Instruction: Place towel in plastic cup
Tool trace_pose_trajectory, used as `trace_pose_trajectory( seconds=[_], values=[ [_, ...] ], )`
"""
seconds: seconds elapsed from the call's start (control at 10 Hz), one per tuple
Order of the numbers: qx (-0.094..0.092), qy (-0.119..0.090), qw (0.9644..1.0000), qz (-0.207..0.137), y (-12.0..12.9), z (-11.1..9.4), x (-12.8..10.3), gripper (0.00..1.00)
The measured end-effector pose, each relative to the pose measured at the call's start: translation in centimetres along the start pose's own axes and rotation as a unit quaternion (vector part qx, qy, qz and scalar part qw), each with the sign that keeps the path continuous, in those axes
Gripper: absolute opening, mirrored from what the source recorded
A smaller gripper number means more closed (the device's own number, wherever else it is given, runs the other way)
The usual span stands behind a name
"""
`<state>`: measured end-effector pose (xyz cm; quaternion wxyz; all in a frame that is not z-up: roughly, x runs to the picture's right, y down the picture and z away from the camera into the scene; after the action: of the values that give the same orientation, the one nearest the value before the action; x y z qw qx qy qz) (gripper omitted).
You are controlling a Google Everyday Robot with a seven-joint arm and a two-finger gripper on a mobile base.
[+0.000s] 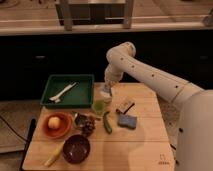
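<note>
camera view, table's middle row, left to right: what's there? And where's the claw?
Orange bowl → plastic cup → blue folded pad. I left out the green vegetable beside the cup. The claw is right above the plastic cup, with the towel at its tip.
</note>
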<state>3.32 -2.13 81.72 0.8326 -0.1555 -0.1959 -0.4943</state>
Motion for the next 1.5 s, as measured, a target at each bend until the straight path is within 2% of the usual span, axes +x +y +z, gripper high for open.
trace_pose_trajectory(
  seconds=[0.2,0.4,0.7,1.5],
  values=[
    [-0.001,-0.009,0.9997,-0.022,-1.2,0.2,-1.1,0.0],
    [-0.009,-0.014,0.9991,-0.04,-1.4,0.3,-1.7,0.0],
    [-0.017,-0.026,0.9966,-0.076,-2.9,0.6,-3.6,0.0],
    [-0.051,-0.055,0.9895,-0.124,-2.5,2.8,-7.4,0.0]
  ],
)
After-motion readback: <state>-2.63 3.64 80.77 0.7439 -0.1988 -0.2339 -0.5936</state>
